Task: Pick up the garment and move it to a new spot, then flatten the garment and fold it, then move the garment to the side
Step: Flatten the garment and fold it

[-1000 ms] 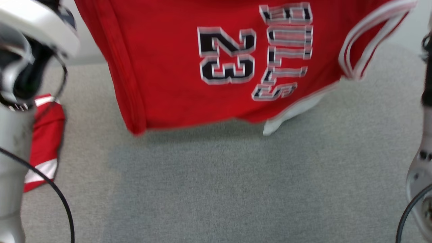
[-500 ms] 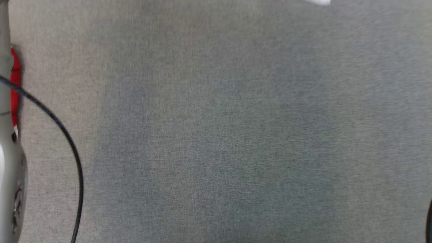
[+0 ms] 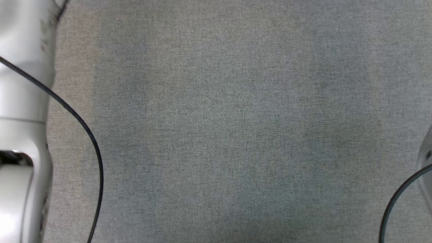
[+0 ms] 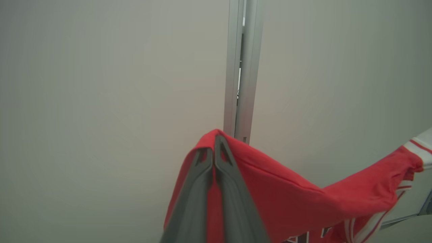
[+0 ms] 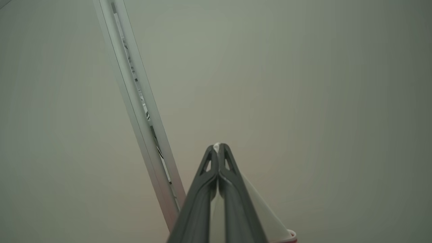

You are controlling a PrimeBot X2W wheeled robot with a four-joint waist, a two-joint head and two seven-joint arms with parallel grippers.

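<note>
The garment point(image 4: 290, 199) is a red jersey with white trim, hanging in the air in the left wrist view. My left gripper point(image 4: 214, 148) is shut on a red edge of it, and the cloth stretches away to the right toward a white-striped hem point(image 4: 416, 148). In the right wrist view my right gripper point(image 5: 218, 148) is shut on a white part of the garment point(image 5: 260, 209), which drapes down to the right of the fingers point(image 5: 233, 189). In the head view, my pale left forearm point(image 3: 23, 101) stands at the left edge.
The grey fabric table point(image 3: 222, 128) spreads below in the head view. Black cables point(image 3: 84, 128) hang at both sides. A pale wall with an aluminium rail point(image 4: 241, 67) faces both wrist cameras; the rail point(image 5: 135, 94) leans in the right wrist view.
The head view has swung down: the hanging red jersey and a red piece at the left have left the picture, and grey table now shows instead.
</note>
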